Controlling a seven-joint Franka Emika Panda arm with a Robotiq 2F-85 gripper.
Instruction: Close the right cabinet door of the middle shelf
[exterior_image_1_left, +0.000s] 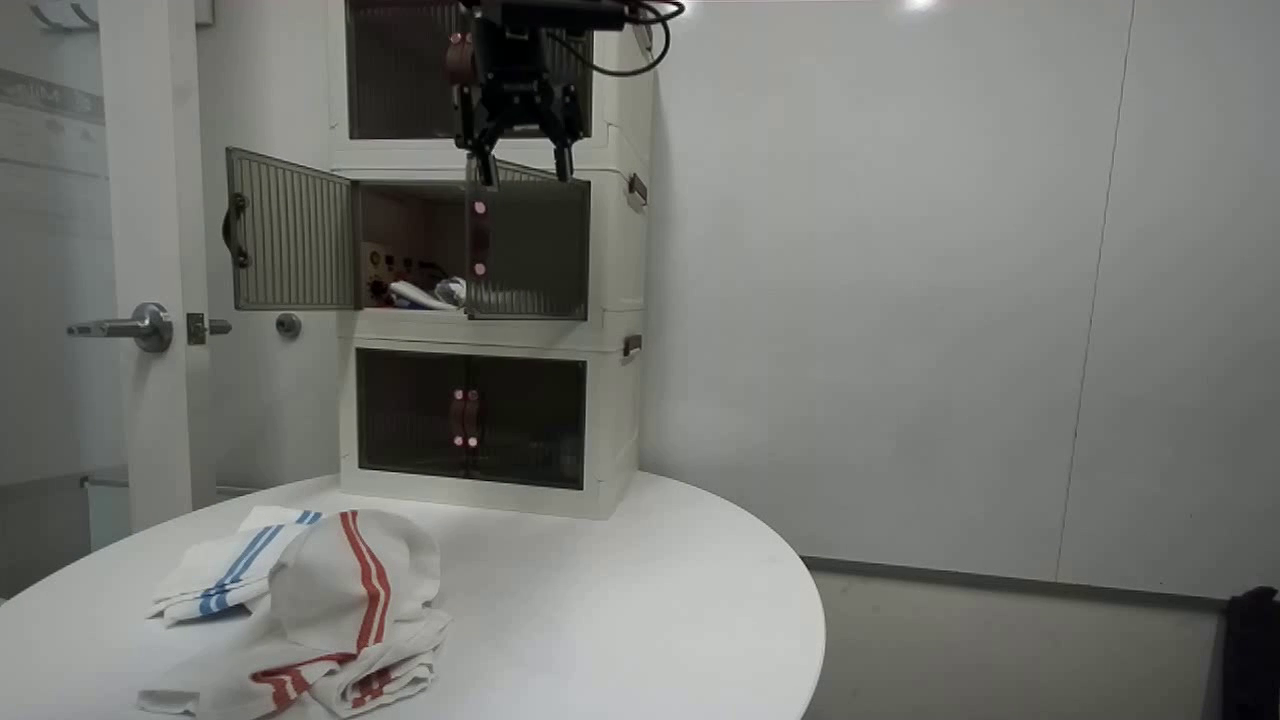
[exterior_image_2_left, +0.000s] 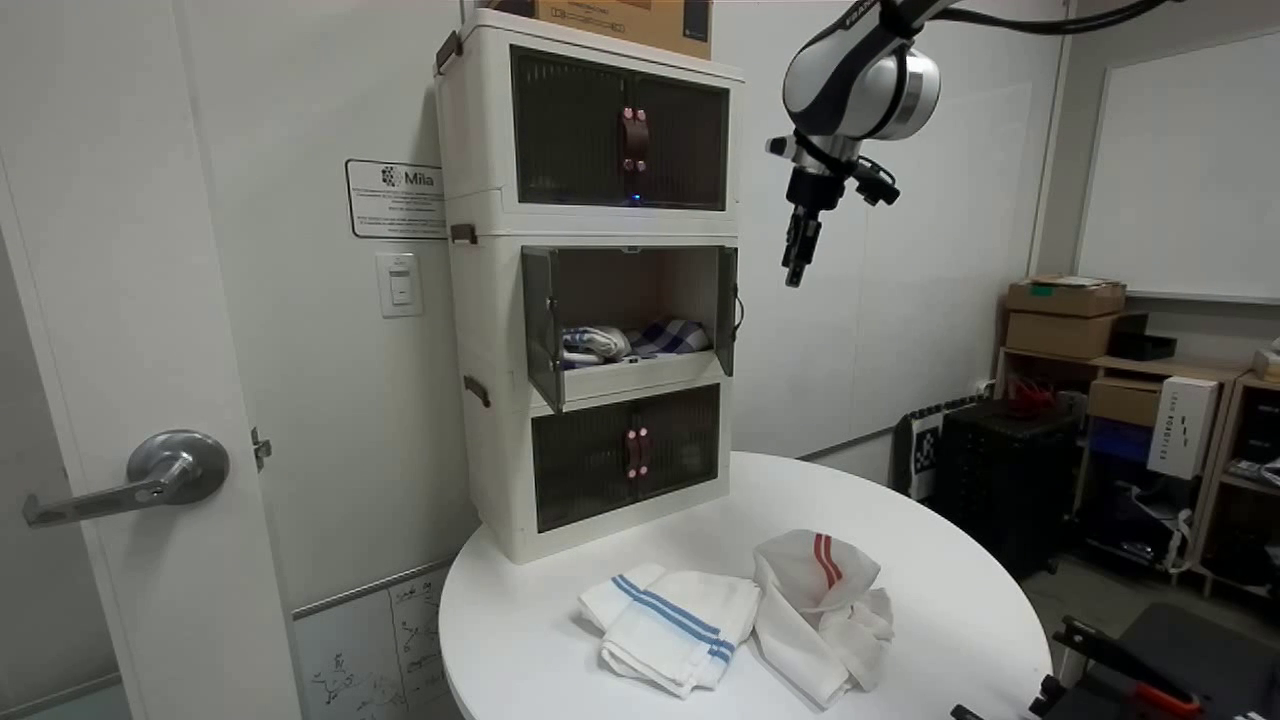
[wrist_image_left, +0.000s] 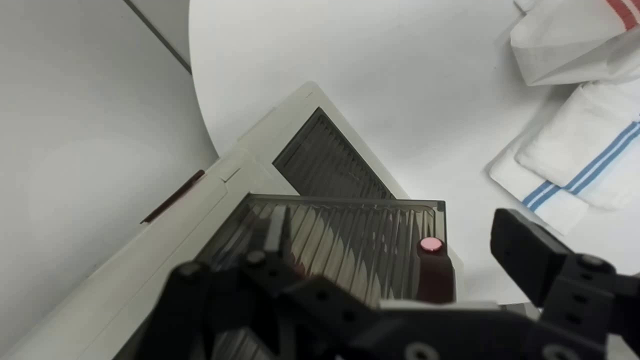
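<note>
The middle shelf of the white cabinet stands open; its sill also shows in an exterior view. The right cabinet door, a smoky ribbed pane with a dark handle, is swung partly outward. It shows nearly edge-on in an exterior view and from above in the wrist view. My gripper is open and empty, fingers pointing down, near the height of the door's top edge. In an exterior view the gripper appears apart from the door. In the wrist view the door lies beyond the spread fingers.
The left door of the same shelf is wide open. Folded cloths lie inside the shelf. The upper doors and lower doors are shut. Towels lie on the round white table.
</note>
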